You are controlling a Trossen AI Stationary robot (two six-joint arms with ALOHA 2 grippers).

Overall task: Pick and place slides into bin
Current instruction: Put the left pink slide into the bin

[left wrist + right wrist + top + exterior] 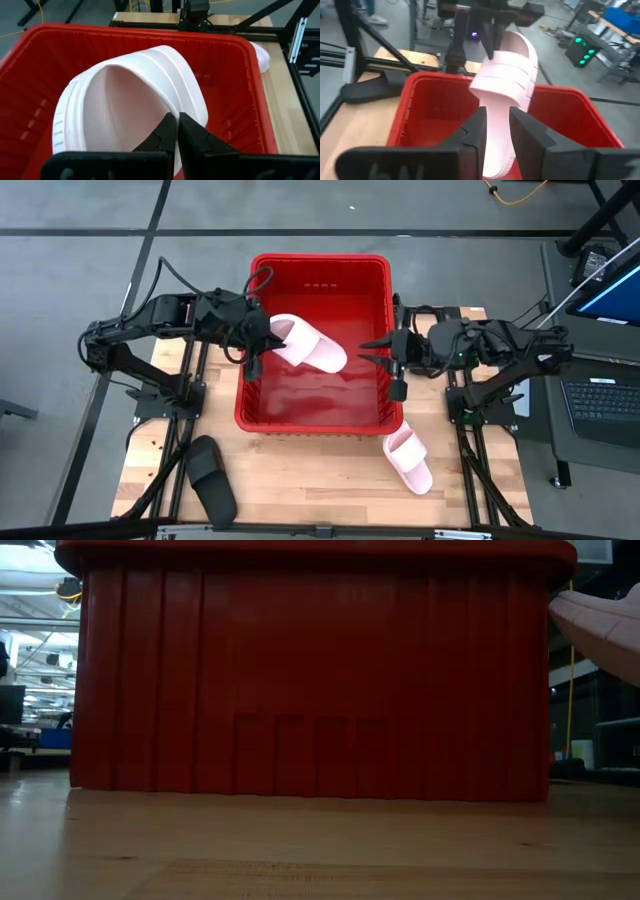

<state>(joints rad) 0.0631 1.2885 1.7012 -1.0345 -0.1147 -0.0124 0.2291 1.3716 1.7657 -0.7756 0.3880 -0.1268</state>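
On the wooden tabletop (320, 470) sits the bin (258, 395). We hold a pink slide (308, 343) above it, left gripper (262, 345) clamped at its 9 o'clock end; right gripper (378, 352), jaws apart, waits at 3 o'clock. Next, we judge: close the right gripper.

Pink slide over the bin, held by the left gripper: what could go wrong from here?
1. The left gripper pinches only the edge of the pink slide; it may slip or swing before release.
2. The right gripper, open, hangs over the bin close to the slide; the arms could clash.
3. The other pink slide lies by the bin's outer wall, awkward to reach.
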